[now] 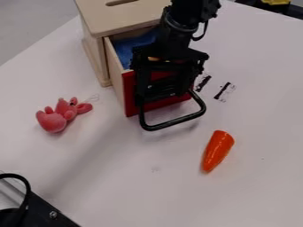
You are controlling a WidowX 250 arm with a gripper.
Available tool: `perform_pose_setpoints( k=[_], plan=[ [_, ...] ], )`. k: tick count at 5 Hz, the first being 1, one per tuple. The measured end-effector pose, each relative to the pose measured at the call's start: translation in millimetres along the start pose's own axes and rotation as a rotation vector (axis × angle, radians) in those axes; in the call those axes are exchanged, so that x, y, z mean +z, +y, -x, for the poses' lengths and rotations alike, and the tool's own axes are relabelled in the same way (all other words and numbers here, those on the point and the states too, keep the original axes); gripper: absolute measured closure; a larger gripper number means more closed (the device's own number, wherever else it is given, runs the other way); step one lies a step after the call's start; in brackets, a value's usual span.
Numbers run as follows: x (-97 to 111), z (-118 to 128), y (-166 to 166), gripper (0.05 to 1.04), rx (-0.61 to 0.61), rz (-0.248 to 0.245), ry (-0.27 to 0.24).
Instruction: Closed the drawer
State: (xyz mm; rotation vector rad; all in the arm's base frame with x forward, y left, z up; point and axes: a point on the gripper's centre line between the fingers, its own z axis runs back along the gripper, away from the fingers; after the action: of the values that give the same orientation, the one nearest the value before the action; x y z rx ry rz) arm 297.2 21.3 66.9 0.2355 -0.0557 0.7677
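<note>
"Camera view: where's the drawer (129,97)?"
"Partly open, at the box's (121,17) six o'clock. The gripper (163,82) covers much of its front; I can't tell its opening or hold."
"Around?"
"Blue lining (133,44) inside; unreadable marks (222,90), three; carrot (218,150), five; toy (54,120), eight; black gear (50,213), seven."

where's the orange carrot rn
In the camera view, the orange carrot lies on the white table, right of the picture's centre, below and to the right of the red drawer front.
</note>
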Motion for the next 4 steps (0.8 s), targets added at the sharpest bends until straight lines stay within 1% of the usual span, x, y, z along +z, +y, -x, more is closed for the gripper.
perform_pose_setpoints(
  k=[2,4],
  plan=[
    [4,-36,3,0.087,0.093,0.033,0.002],
    [-4,-63,12,0.087,0.130,0.021,0.015]
  ],
)
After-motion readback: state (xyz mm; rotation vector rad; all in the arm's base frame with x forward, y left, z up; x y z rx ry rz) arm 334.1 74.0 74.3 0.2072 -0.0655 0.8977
